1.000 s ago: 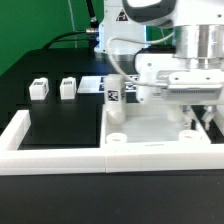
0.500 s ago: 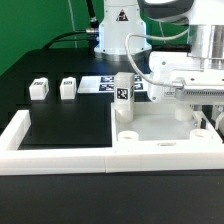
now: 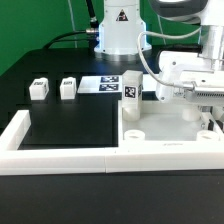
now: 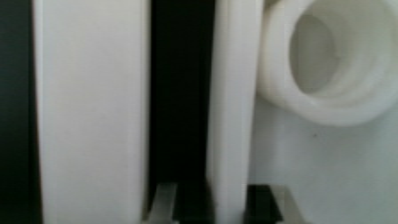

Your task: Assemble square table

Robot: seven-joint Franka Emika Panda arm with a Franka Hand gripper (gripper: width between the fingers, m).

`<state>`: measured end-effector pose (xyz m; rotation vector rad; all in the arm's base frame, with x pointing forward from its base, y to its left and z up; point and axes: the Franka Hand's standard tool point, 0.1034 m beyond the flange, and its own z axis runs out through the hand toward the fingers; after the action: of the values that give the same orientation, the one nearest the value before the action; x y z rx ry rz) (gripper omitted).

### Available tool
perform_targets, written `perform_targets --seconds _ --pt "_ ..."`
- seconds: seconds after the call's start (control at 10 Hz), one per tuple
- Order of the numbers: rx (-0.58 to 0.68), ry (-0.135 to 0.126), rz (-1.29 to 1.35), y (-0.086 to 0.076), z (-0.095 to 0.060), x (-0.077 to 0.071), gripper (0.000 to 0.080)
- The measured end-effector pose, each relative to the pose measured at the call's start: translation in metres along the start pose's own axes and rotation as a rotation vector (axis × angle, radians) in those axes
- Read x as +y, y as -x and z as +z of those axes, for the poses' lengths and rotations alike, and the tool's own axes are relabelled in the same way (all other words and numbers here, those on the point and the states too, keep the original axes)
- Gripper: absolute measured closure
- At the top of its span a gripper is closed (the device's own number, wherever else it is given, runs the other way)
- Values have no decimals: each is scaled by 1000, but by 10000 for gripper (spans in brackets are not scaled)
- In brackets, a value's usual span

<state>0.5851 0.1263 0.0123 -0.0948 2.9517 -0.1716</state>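
The square table slab lies at the exterior view's right, inside the white fence corner. One tagged leg stands upright in its far left socket. An empty round socket shows near the front. My gripper is at the slab's right side, partly cut off by the frame edge. In the wrist view the gripper is shut on the slab's raised rim, beside a round socket. Two loose legs lie on the black table at the left.
The white fence bars run along the front and the left side. The marker board lies behind the slab. The robot base stands at the back.
The slab with its upright leg has slid toward the exterior view's right, along the front bar, and my gripper has moved right with it. The two loose legs have not moved.
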Motion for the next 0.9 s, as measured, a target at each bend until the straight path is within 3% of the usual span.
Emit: perform_targets --seconds 0.3,0.4,0.5,0.6,0.7,0.8,0.9 --pt "2 -9 4 0 1 -6 736" --pt "4 -18 9 1 1 -12 543" --pt "5 -28 15 2 1 -18 408" --pt "6 -37 20 2 1 -24 408" --pt "6 -44 24 3 1 -29 220" --pt "6 -46 26 3 2 -31 167" --pt "7 -47 28 3 2 -32 167"
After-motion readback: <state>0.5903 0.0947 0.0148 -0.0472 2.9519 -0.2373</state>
